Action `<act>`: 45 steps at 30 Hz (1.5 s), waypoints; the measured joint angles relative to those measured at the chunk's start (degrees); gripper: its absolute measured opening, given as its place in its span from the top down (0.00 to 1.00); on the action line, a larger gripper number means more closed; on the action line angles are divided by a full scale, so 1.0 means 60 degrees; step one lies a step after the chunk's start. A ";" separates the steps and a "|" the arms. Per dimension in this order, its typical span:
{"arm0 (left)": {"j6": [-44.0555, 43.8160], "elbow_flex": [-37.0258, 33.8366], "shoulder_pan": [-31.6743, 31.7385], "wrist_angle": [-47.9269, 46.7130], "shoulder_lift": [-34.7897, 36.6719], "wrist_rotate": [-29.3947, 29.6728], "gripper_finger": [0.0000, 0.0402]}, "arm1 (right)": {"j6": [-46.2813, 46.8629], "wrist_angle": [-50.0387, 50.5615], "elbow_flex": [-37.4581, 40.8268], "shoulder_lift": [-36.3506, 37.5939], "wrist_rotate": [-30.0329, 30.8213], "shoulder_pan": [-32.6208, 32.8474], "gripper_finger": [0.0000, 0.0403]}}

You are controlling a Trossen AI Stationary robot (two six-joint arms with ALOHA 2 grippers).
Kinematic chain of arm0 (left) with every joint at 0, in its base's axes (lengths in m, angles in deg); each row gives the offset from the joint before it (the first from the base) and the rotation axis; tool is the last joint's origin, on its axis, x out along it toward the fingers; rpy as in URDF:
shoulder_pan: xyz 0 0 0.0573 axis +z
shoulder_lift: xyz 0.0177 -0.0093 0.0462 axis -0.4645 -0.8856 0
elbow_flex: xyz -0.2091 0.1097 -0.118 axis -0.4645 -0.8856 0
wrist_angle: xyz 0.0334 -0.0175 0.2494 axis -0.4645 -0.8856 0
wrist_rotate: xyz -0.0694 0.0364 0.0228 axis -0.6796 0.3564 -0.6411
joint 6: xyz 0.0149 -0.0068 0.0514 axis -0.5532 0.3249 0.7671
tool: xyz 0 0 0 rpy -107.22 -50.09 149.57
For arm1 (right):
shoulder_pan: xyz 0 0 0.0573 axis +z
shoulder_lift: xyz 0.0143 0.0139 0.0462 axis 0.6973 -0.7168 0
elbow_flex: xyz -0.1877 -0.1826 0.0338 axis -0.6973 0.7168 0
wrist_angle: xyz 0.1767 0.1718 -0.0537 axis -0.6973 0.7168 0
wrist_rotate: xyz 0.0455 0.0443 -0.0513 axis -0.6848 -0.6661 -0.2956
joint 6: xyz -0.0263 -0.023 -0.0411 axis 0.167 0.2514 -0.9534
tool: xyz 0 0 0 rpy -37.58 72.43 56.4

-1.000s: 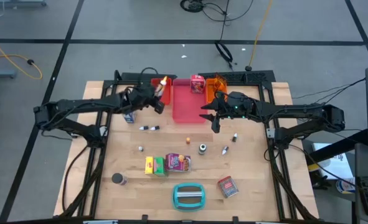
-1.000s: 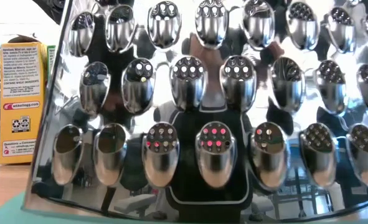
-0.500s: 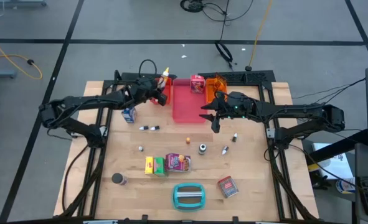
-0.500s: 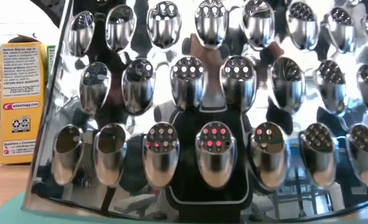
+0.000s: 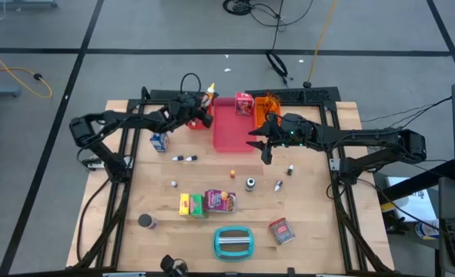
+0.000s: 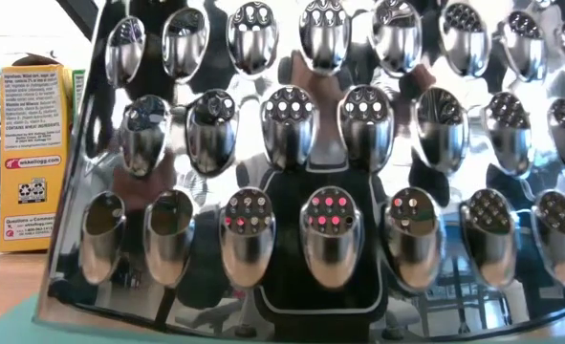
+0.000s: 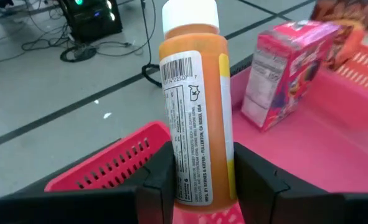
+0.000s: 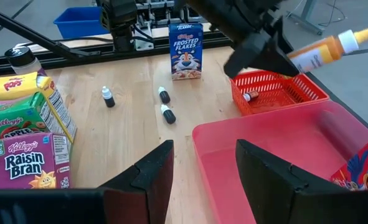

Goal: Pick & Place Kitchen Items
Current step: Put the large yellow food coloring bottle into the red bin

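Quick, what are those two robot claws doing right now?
Left gripper: closed on the orange squeeze bottle with a white cap, held over the red tray.
Right gripper: open, holding nothing, above the pink tray.

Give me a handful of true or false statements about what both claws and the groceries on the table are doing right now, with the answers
1. The left claw is shut on an orange squeeze bottle with a white cap. True.
2. The right claw grips a purple Raisin Bran box. False: its fingers stand open and empty; the purple Raisin Bran box sits on the wooden table.
3. A pink carton stands in the pink plastic tray. True.
4. The blue Frosted Flakes box lies in the red mesh basket. False: it stands upright on the table, beside the red mesh basket.
5. The right claw hovers over the pink tray's edge. True.
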 joint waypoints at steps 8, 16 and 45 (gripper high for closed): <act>-0.0002 0.0000 0.0582 0.0360 -0.0510 -0.0267 0.70 | 0.0000 0.0011 0.0000 0.0000 0.0003 0.0000 0.59; -0.0004 0.0000 0.0888 0.0609 -0.0592 -0.0787 0.70 | 0.0000 -0.0004 0.0000 0.0000 0.0004 0.0000 0.59; 0.0684 -0.0004 0.0888 0.1682 -0.2071 -0.0439 0.70 | 0.0000 -0.0007 0.0000 0.0000 0.0002 0.0000 0.59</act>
